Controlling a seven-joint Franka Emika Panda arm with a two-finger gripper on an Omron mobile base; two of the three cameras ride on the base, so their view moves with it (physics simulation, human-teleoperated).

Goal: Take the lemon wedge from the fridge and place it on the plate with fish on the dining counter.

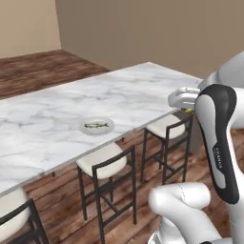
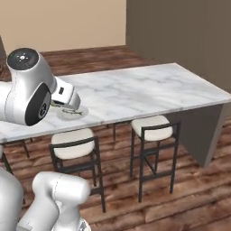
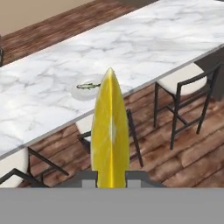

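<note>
Pinching the lemon wedge (image 3: 110, 131) at its base between nearly closed tips, the gripper (image 3: 111, 178) holds it above the stools, short of the plate with fish (image 3: 89, 87); item likely light, soft, slippery-skinned.

Home kitchen, marble dining counter (image 1: 143, 90), stools (image 1: 107, 164)

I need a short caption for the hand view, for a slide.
Gripper holds a lemon wedge over stools, facing the plate with fish on the marble counter.
</note>
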